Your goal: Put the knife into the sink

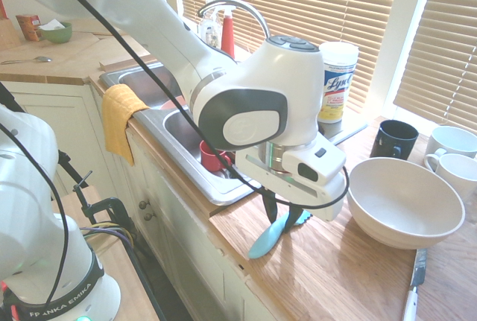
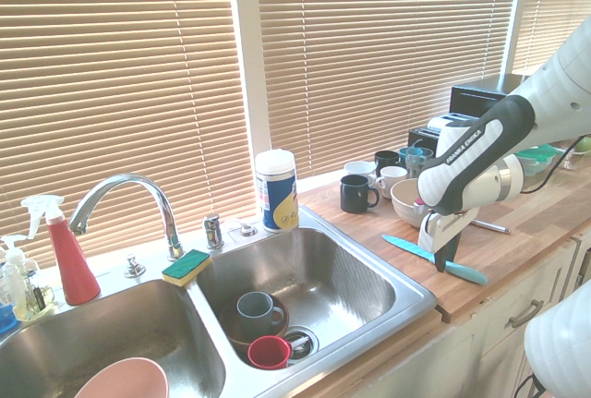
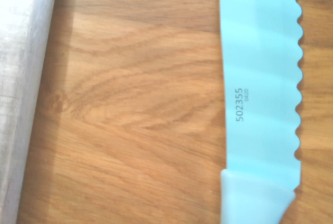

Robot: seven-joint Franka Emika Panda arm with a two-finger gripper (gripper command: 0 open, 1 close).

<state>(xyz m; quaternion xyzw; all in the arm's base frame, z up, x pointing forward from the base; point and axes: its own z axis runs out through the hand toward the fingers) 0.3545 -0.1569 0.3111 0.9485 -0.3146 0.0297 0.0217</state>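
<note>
Lower centre of the first exterior view: your gripper (image 1: 282, 213) has its dark fingers half open above the turquoise plastic knife (image 1: 270, 237), on the grained wooden countertop (image 1: 328, 269). Its wavy serrated edge shows close up (image 3: 263, 73). The shiny steel sink (image 2: 365, 273) sits left of it, the smooth off-white bowl (image 1: 402, 202) right.

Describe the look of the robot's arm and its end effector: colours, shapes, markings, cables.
The arm is glossy white with rounded, bulbous joints and dark grey rings and caps at the joints. One link carries "FRANKA EMIKA" lettering in white on a dark band. Black cables run along it and loop under the wrist. The end effector has a boxy white body with two slim dark fingers.
</note>
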